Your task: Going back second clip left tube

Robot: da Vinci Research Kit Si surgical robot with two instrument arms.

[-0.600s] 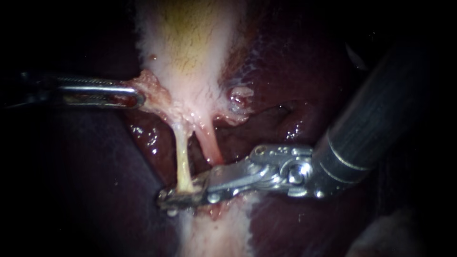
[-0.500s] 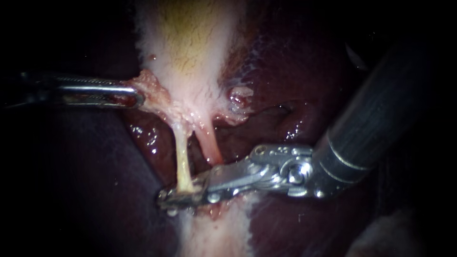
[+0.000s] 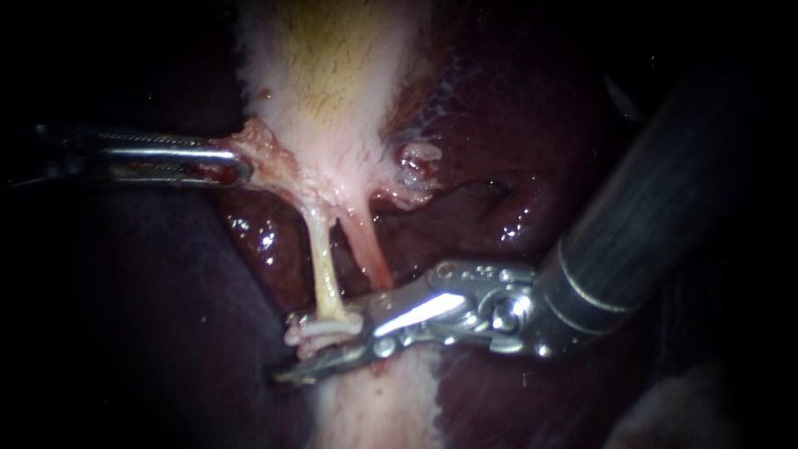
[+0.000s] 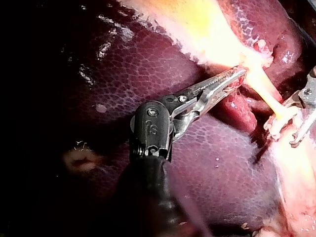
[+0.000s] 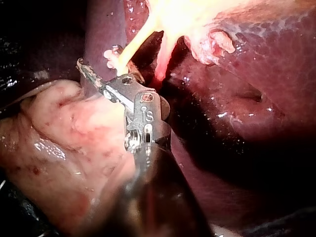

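white clip now on left tube

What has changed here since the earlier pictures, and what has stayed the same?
The right instrument has opened and let go of the left tube, leaving a white clip across its lower end. The left instrument stays shut on the edge of the gallbladder.
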